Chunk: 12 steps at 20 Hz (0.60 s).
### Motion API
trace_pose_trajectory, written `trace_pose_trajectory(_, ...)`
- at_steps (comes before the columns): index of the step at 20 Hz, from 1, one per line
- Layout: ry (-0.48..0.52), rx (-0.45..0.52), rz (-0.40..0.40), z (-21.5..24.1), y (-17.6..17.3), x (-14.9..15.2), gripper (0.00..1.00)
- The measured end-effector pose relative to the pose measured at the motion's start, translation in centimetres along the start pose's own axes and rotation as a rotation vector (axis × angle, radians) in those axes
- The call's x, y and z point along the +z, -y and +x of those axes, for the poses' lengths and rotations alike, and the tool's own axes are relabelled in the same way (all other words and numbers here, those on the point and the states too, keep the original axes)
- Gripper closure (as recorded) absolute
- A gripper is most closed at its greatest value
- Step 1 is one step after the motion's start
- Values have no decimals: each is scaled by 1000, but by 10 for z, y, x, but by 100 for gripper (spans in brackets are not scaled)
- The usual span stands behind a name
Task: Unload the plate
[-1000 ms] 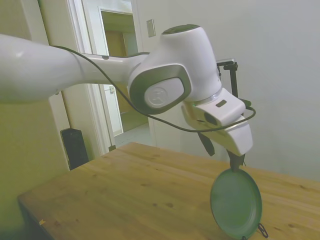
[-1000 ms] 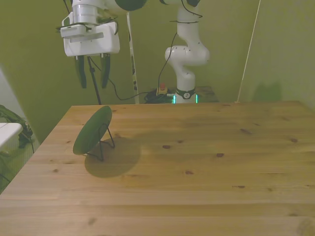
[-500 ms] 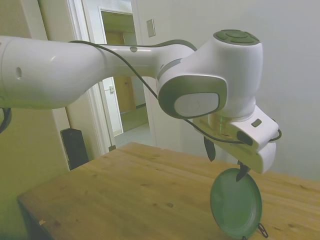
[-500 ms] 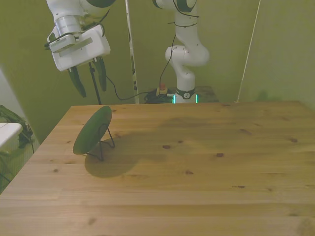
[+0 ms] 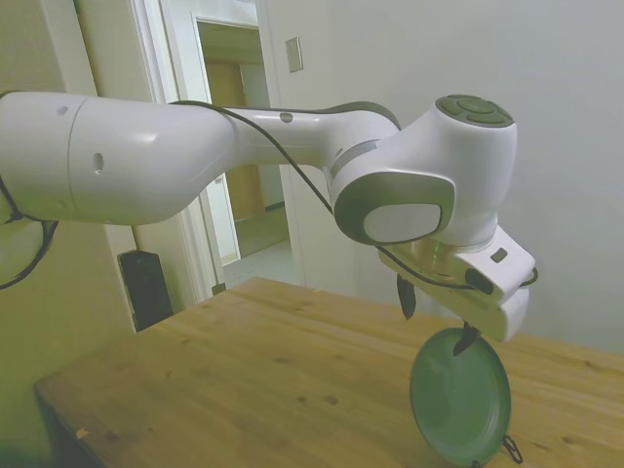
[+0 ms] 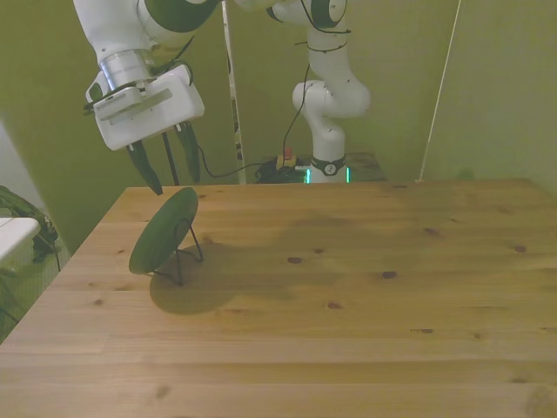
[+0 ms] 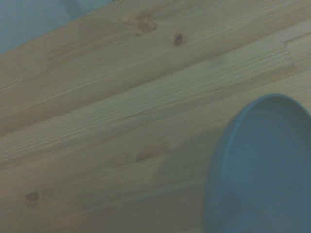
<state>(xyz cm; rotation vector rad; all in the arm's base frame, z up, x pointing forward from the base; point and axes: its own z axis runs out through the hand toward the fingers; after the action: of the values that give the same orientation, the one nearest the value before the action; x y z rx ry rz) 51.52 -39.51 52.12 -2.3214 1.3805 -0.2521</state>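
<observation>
The dark green plate (image 6: 163, 231) stands tilted on edge, propped by a thin black wire stand (image 6: 186, 251), at the front view's left on the wooden table. The side view shows the same plate (image 5: 460, 395) low at the right, and the wrist view catches part of the plate (image 7: 265, 170). My gripper (image 6: 171, 166) hangs open just above the plate's upper rim, tilted, with nothing between its fingers (image 6: 191, 157). In the side view the gripper (image 5: 436, 318) sits right over the plate's top edge, one fingertip close to the rim.
The wooden table (image 6: 348, 296) stretches wide to the front view's right of the plate. A wall and an open doorway (image 5: 239, 146) lie behind the table in the side view. A cable (image 5: 292, 166) runs along my arm.
My gripper has swung toward the front view's left, tilted over, and come down closer to the plate's top rim. The plate and its stand have not moved.
</observation>
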Motion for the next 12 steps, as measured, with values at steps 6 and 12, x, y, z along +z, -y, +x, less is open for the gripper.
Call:
trace_pose_trajectory(6,28,-1,-9,-4,5,18,100)
trace_pose_trajectory(12,41,17,-16,-2,3,25,100)
